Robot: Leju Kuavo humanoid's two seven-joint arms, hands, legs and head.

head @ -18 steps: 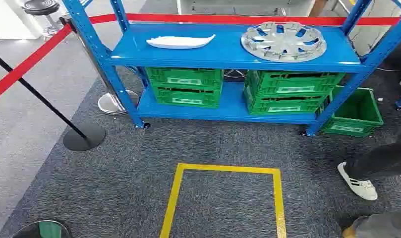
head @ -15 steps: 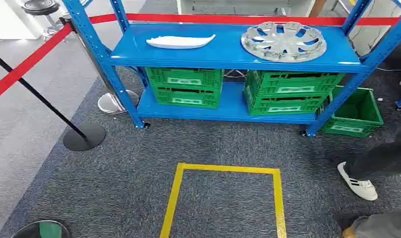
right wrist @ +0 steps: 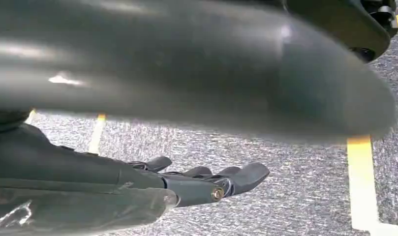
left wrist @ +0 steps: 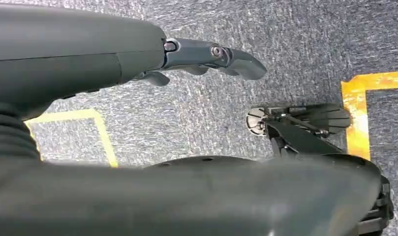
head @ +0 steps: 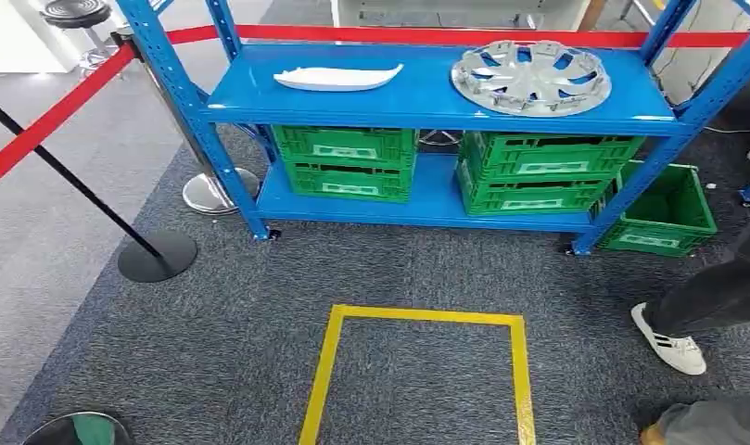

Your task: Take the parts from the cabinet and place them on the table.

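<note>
From the head view I face a blue cabinet (head: 426, 97) of open shelves standing on grey carpet (head: 260, 306). On its upper shelf lie the two parts: a white curved part (head: 336, 78) toward the left and a silver wheel cover (head: 532, 77) toward the right, well apart from each other. Below them, green crates (head: 348, 162) sit on the lower shelf, and another green crate (head: 667, 211) stands on the carpet just beside the cabinet's right post. A yellow taped square (head: 422, 371) marks the carpet in front of me. Red barrier tape (head: 56, 111) runs along the left, held by a post on a dark round base (head: 158, 255). A person's white shoe (head: 667, 341) shows at the right edge.

My left robot hand (left wrist: 206, 59) hangs over the carpet, fingers extended and loosely apart, holding nothing. My right robot hand (right wrist: 206, 182) hangs the same way, fingers stretched out, empty.
</note>
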